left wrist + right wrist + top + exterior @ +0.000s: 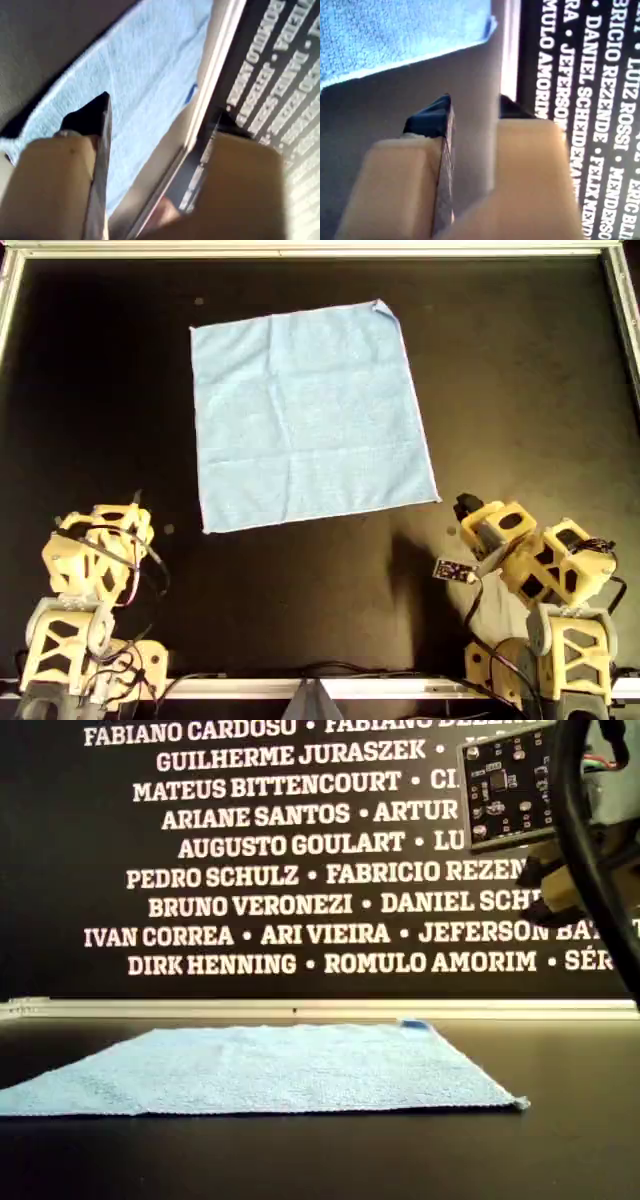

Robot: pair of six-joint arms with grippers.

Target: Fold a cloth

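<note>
Black table | cloth flat, sky-blue (faint creases)

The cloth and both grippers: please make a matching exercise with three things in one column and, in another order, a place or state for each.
Things:
1. cloth
2. left gripper
3. right gripper

Places or states:
A. open, with nothing between the jaws, cloth seen beyond one fingertip
B. spread flat on the black table, touched by nothing
C. open, over bare table, cloth edge farther ahead

Pairs: 1-B, 2-A, 3-C
</note>
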